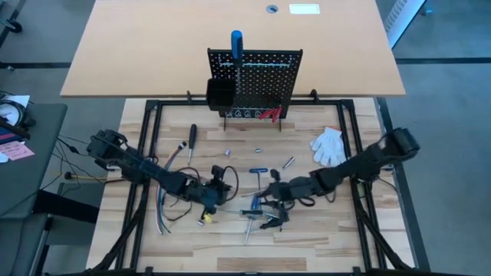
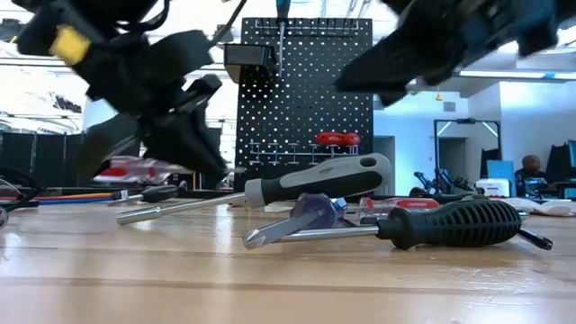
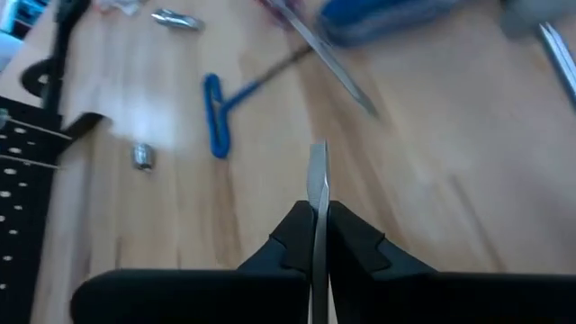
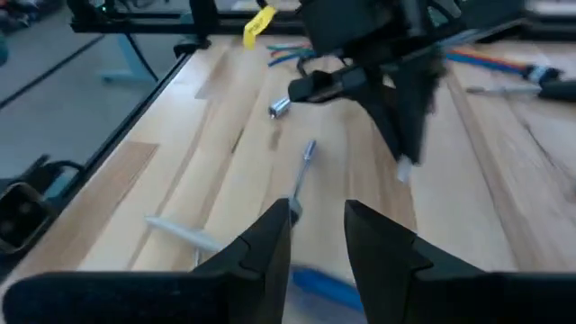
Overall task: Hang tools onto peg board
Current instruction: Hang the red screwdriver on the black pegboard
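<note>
On my left, the left gripper (image 3: 317,236) is clamped tight on a flat screwdriver blade (image 3: 317,184), lifted off the wooden table (image 1: 322,238) near the cable bundle (image 1: 170,205). Further along, the peg board (image 1: 261,80) stands upright at the table's far edge with a blue-handled screwdriver (image 1: 236,42) hung on it. On my right, the right gripper (image 4: 317,232) hovers part-open and empty above the loose screwdrivers (image 1: 257,215).

Peg board (image 1: 261,80) stands behind the scattered tools (image 1: 265,218) — glove (image 1: 328,145) at right.
</note>
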Robot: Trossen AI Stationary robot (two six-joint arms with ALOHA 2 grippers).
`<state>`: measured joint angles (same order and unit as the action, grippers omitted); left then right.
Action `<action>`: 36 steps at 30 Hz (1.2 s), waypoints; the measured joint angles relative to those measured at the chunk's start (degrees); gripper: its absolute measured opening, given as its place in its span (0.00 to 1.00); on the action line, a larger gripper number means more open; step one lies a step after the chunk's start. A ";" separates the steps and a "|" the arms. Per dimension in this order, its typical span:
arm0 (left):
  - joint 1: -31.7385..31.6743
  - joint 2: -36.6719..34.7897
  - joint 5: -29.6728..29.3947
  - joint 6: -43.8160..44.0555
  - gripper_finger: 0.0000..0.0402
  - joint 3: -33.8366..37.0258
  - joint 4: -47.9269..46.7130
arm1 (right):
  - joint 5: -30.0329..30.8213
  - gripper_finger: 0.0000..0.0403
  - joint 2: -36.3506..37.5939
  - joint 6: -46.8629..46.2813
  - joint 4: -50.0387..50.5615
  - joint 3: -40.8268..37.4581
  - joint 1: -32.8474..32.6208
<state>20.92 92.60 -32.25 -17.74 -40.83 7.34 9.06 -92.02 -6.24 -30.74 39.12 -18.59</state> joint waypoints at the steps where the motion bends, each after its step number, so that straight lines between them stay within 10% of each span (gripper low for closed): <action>1: -0.24 -0.06 -0.01 0.08 0.02 -0.18 0.50 | 0.04 0.29 -2.36 0.72 -1.57 0.60 0.54; 16: -0.43 -0.07 0.03 5.16 0.02 -0.27 2.77 | 15.38 0.46 -20.41 21.82 15.02 21.91 3.73; 36: -0.70 -0.10 0.17 7.08 0.05 -0.27 3.80 | 19.76 0.05 -22.72 27.49 15.35 24.85 2.62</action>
<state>20.22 92.50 -32.08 -10.66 -41.10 11.14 28.82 -114.74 21.25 -15.39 63.96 -15.97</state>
